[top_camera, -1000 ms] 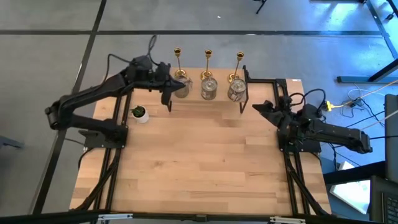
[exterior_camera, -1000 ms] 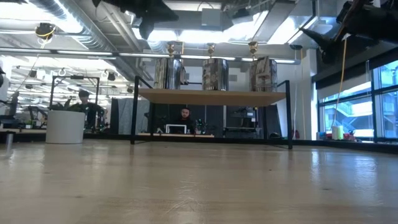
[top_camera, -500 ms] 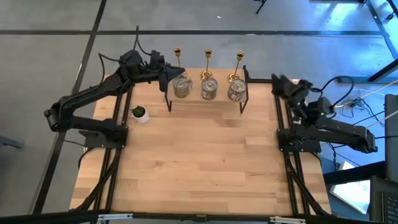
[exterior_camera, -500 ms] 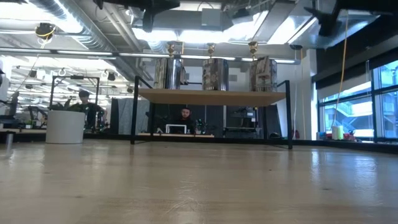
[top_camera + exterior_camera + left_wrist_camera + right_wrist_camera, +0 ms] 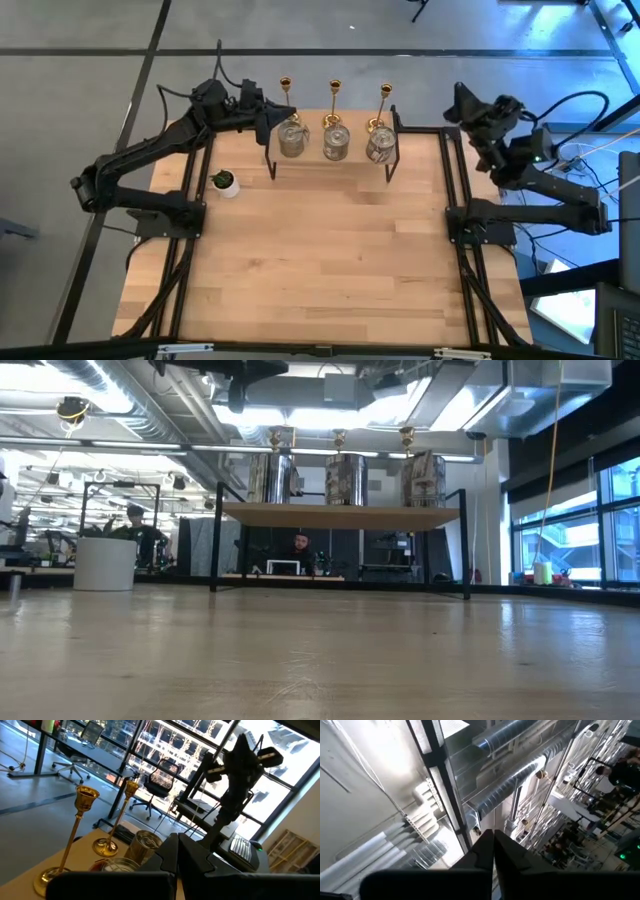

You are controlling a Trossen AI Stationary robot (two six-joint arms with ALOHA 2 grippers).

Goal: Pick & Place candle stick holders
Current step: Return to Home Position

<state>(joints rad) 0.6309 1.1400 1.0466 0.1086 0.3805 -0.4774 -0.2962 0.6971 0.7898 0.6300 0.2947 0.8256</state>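
Observation:
Three gold candle stick holders (image 5: 335, 100) stand in a row on their round bases at the back of a raised wooden shelf (image 5: 340, 513). Three squat silvery ones (image 5: 336, 142) stand in front of them. My left gripper (image 5: 268, 120) hovers shut and level just left of the left silvery holder (image 5: 292, 140), touching nothing. In its wrist view the shut fingers (image 5: 177, 851) point past two gold holders (image 5: 80, 827). My right gripper (image 5: 462, 104) is raised beyond the table's far right corner, shut and empty, its fingers (image 5: 492, 842) aimed at the ceiling.
A tiny white pot with a green plant (image 5: 224, 183) sits on the table near the left arm's base. The shelf's black metal legs (image 5: 270, 165) stand at the table's far edge. Bare wooden tabletop (image 5: 330, 260) lies in front of the shelf. People sit in the room beyond (image 5: 298, 548).
My right gripper has risen steeply from beside the shelf's right end, gone toward the far right corner and tipped upward. My left gripper has drawn back a little from above the left silvery holder toward the table's far left and levelled out. The holders have not moved.

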